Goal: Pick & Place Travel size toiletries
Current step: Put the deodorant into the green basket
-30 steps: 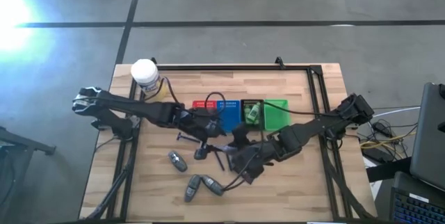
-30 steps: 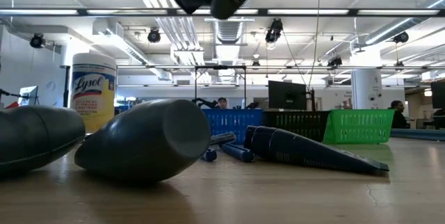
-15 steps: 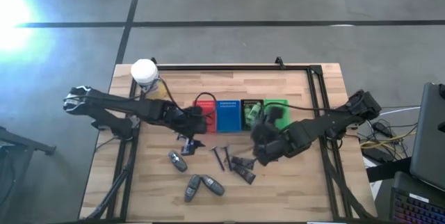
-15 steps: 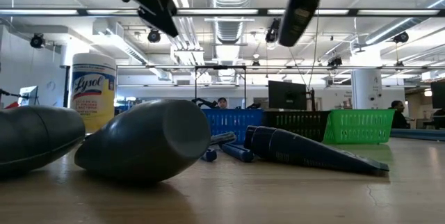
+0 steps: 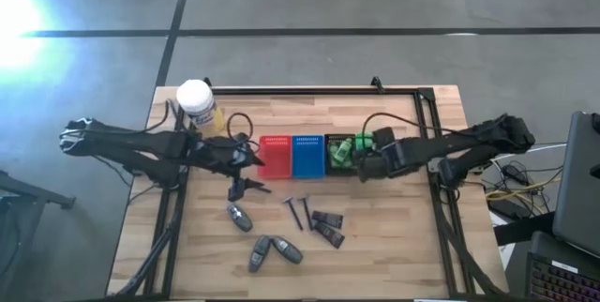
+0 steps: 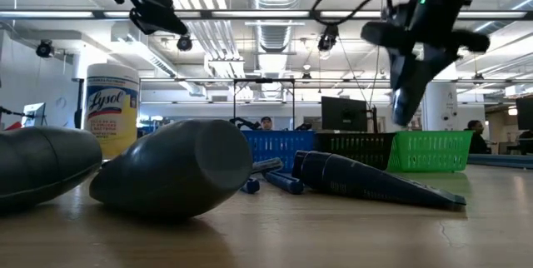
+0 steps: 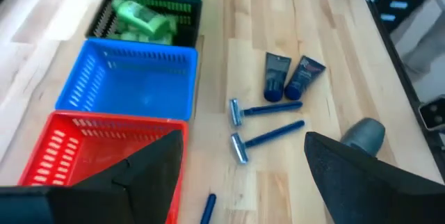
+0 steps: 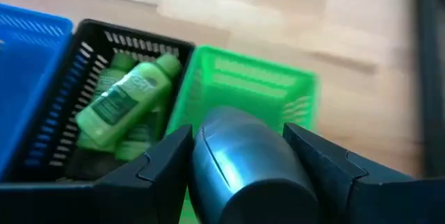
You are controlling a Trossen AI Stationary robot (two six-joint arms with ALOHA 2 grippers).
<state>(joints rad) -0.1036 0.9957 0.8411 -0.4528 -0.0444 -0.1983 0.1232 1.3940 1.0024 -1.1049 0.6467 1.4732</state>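
Nearest the front edge of the table [image 5: 394, 255] lay three grey tubes [image 5: 272, 249], loose and close together, with two dark packets [image 5: 326, 227] and two razors [image 5: 298, 210] a little farther in. None of these had been sorted yet.

Behind them the left gripper [image 5: 246, 158] hung beside the red basket [image 5: 274, 151], its fingers [image 7: 361, 182] spread wide with nothing between them; a further razor [image 5: 246, 188] lay on the wood just below it.

At the back stood the row of baskets: red, blue basket [image 5: 307, 153], black basket [image 5: 339, 151] and green basket [image 5: 377, 144]. The black one already held green bottles [image 8: 128, 95]. The right gripper [image 5: 368, 163] hovered over the near rim of the green basket, closed on a grey tube [image 8: 247, 168] that stood clear of the basket floor. Beyond the row, at the far left corner, stood a white-capped jar [image 5: 196, 100].

The risk looked greatest at the release. The tube was round and smooth, and it hung close to the rim shared with the black basket; let go there, it could strike the wall and roll into the wrong bin or tip back onto the table. It probably needed to be carried farther over the green basket first.
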